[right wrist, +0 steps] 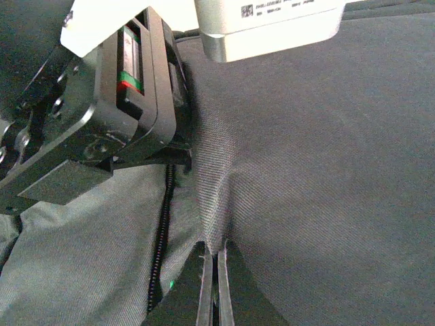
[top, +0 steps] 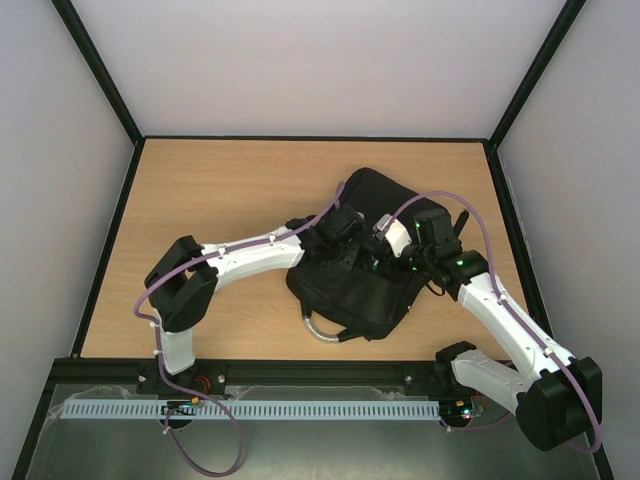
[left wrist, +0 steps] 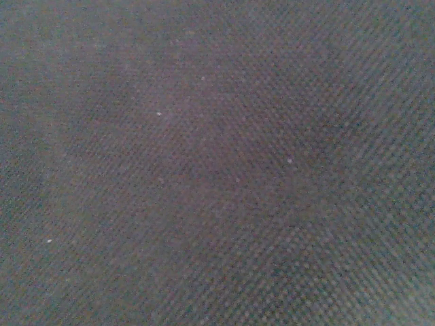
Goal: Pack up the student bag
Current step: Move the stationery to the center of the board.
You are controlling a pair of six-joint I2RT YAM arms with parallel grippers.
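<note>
The bag (top: 372,195) is laid flat on the table (top: 220,190), right of centre and nearer the right edge, with its grey handle (top: 318,328) turned toward the near edge and curved out over the wood. In the right wrist view its dark woven cloth is drawn up into a narrow ridge, and a black zip (right wrist: 162,231) is seen just left of that ridge, running down toward the lower edge. The ridge is pinched by the right gripper (right wrist: 216,293), whose fingers (right wrist: 202,299) are brought almost together with only the fold of cloth between them. The left gripper (top: 340,240) is set on top of the bag, close beside the right one; its black body is seen pressed against the cloth at the upper left of the right wrist view, but its fingers are hidden, so it cannot be told whether they are spread or closed. The left wrist view is filled wholly by close, blurred weave. From the top, both arms are seen stretched from their bases at the near edge and bent inward over the bag, the left from the left side and the right from the right, with purple cables (top: 482,232) looped along them.
</note>
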